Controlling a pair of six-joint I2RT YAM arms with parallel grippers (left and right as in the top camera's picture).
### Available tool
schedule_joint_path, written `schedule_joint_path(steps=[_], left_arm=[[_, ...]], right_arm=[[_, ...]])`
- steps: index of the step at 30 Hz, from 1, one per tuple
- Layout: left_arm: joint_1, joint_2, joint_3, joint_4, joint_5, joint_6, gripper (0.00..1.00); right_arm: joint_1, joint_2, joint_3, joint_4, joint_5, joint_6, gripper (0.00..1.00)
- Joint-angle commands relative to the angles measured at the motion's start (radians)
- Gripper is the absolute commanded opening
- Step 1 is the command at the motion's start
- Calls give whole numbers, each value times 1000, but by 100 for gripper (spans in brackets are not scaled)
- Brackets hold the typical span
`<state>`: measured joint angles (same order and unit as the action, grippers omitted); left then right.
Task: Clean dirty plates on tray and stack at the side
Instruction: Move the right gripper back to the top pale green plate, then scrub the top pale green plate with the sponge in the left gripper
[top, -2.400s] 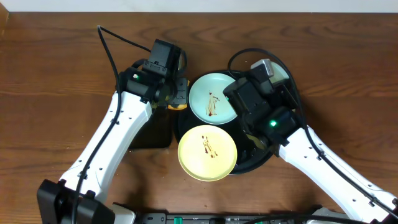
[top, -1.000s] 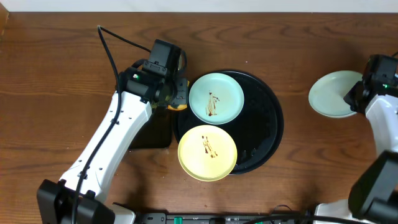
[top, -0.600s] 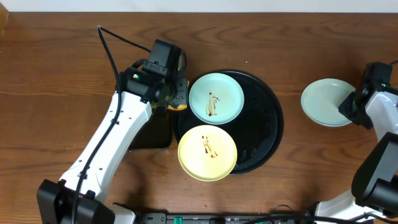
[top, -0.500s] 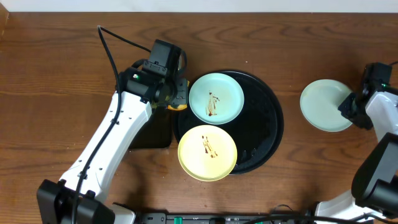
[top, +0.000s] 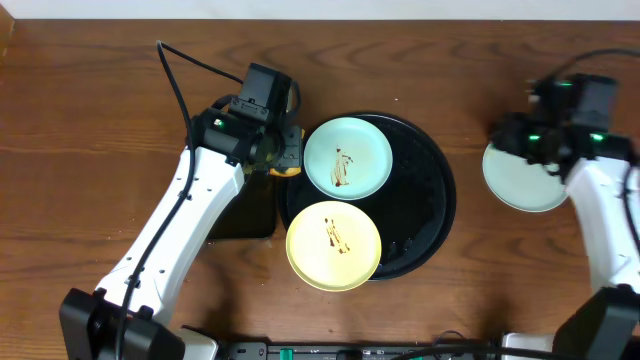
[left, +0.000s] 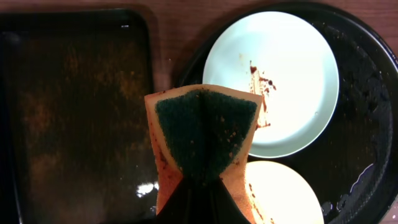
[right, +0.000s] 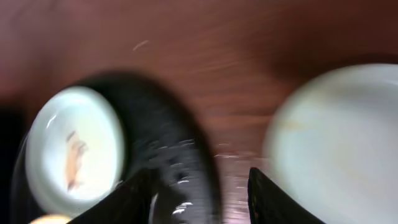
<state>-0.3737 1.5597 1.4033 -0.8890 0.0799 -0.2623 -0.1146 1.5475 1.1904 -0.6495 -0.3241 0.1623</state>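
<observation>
Two dirty plates rest on the round black tray (top: 428, 200): a mint one (top: 347, 158) at its back left and a yellow one (top: 333, 245) overhanging its front rim, both with brown streaks. A third mint plate (top: 525, 180) lies on the bare wood at the right. My left gripper (top: 283, 150) hovers at the tray's left edge, shut on an orange sponge (left: 205, 134) with a dark green pad. My right gripper (top: 505, 135) is open and empty, just behind the right-hand plate. The right wrist view is blurred; it shows that plate (right: 342, 143) and the tray (right: 168, 155).
A rectangular black tray (left: 74, 112) sits left of the round one, under my left arm. A black cable (top: 190, 65) runs across the back left of the table. Wood tabletop lies between the round tray and the right-hand plate.
My right gripper carried a mint plate off the tray to the right, set it on the wood, opened and pulled back from it. The left arm has not moved.
</observation>
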Motion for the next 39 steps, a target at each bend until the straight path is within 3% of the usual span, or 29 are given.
schedule_joint_path(steps=[1,7,15,22,33,39], left_arm=[[5,9,14,11,7,-1,8],[3,31,13,35,8,-1,8],[2,55,13,54,19,-1,8],[-1,94,11,101,87,-1,8],[-91,228,11,264,190,-1,8],[-163,304,11,256,190,-1,8]], right_arm=[[148,55,4,15,-67,-74,47],[320,194,4,65,-13,-20,38],[418,370,4,116,64,97,33],[422,407,4,107,66,114,16],[421,407,4,81,66,114,4],[421,407,4,81,68,121,1]])
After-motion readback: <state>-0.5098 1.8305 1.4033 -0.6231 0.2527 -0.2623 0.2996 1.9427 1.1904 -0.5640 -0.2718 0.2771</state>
